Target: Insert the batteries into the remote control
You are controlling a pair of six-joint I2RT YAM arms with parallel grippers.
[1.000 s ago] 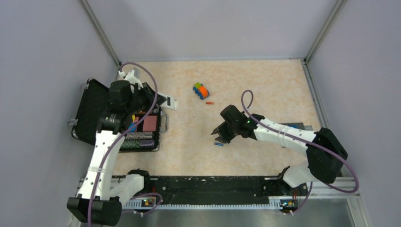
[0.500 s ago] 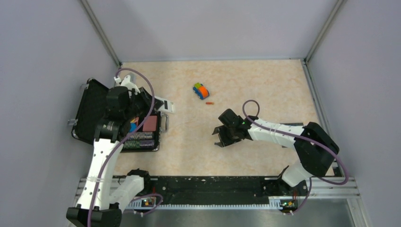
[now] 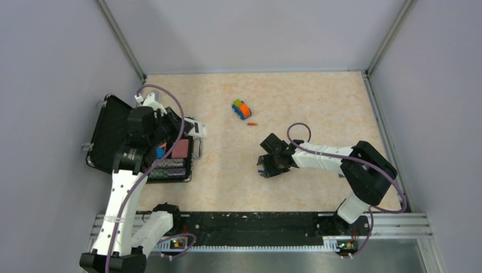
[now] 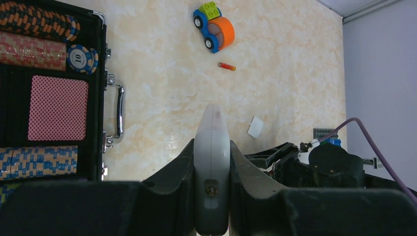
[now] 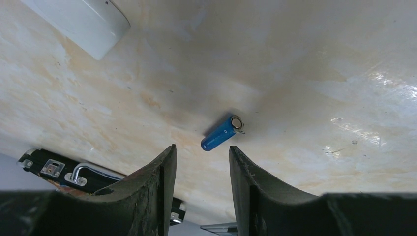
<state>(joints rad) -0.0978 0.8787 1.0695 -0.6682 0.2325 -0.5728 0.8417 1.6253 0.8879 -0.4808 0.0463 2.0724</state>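
Observation:
My left gripper (image 4: 211,147) is shut on the remote control (image 4: 212,142), a white bar seen edge-on between the fingers. In the top view the remote control (image 3: 195,128) is held over the case's right edge. The blue battery (image 5: 222,132) lies flat on the table just beyond my right gripper (image 5: 201,150), which is open and holds nothing. In the top view the right gripper (image 3: 267,165) sits low at the table's middle. The orange-red battery (image 3: 252,123) lies alone near the toy car, and also shows as the same battery (image 4: 227,66) in the left wrist view.
An open black case (image 3: 105,136) with poker chips and cards lies at the left. A toy car (image 3: 241,108) stands behind the middle. A small white flat piece (image 4: 255,127) lies near the right gripper. A blue brick on a grey baseplate (image 4: 325,133) sits at the right.
My right gripper has dropped low over the blue battery and widened its jaws. The left gripper has shifted the remote slightly left.

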